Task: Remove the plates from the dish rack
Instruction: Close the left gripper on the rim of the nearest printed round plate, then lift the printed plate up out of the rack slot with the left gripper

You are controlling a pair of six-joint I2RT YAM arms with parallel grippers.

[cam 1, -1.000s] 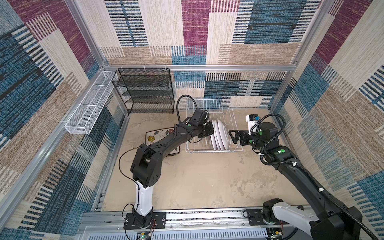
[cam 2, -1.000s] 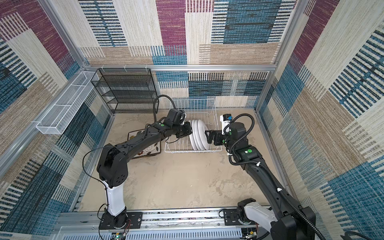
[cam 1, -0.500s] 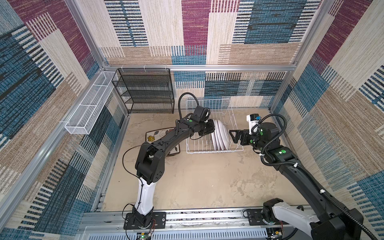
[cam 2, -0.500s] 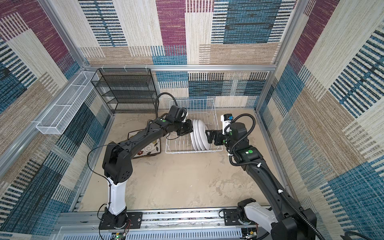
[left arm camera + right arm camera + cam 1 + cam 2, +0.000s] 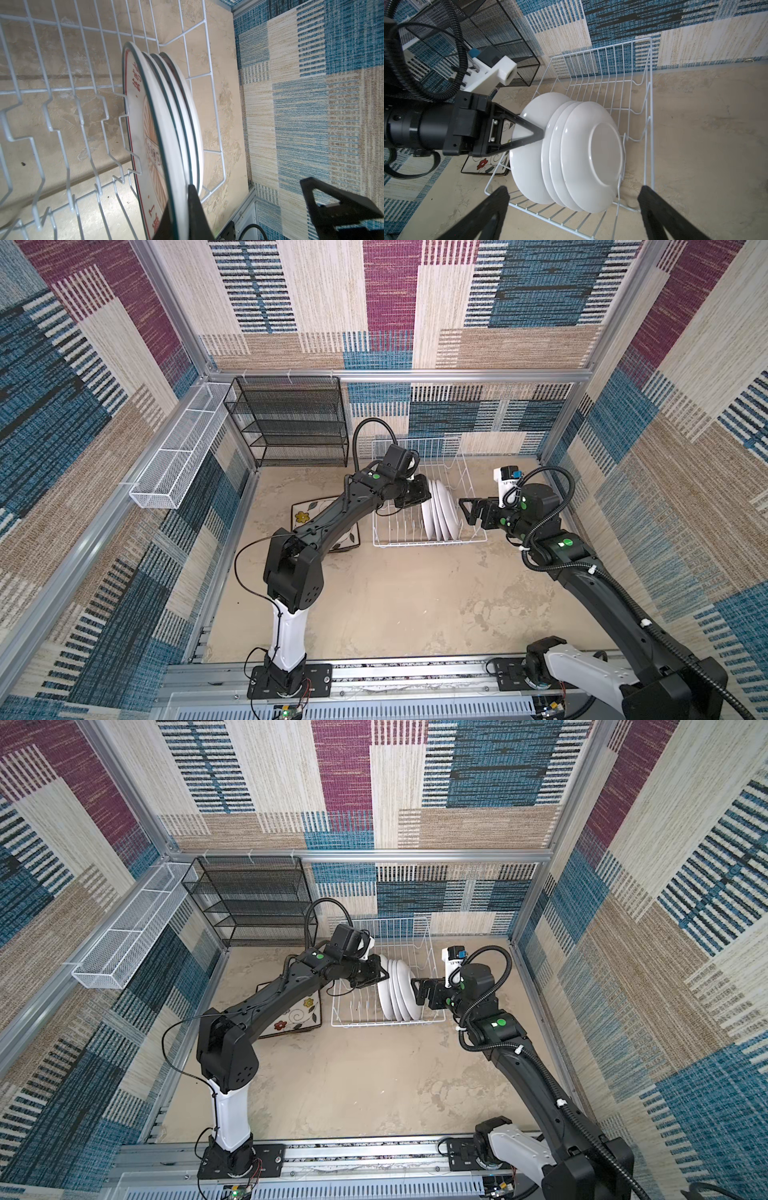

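Observation:
The white wire dish rack [image 5: 415, 545] [image 5: 374, 1024] stands at the back of the table and holds several round white plates [image 5: 442, 514] [image 5: 399, 994] upright near its middle. My left gripper [image 5: 422, 493] [image 5: 380, 973] [image 5: 178, 205] is shut on the rim of the leftmost plate [image 5: 164, 128] [image 5: 529, 166], one finger on its red-printed face and one behind it. My right gripper [image 5: 465, 510] [image 5: 417, 990] [image 5: 573, 189] stands open just right of the plates and touches nothing. Square floral plates [image 5: 305, 514] [image 5: 297, 1017] lie stacked on the table left of the rack.
A black mesh shelf unit [image 5: 291, 423] stands against the back wall, left of the rack. A long white mesh basket [image 5: 178, 456] hangs on the left wall. Aluminium rails [image 5: 374, 672] run along the table's front edge.
My left gripper has risen a little and stays shut at the leftmost plate's rim. The right arm has not moved.

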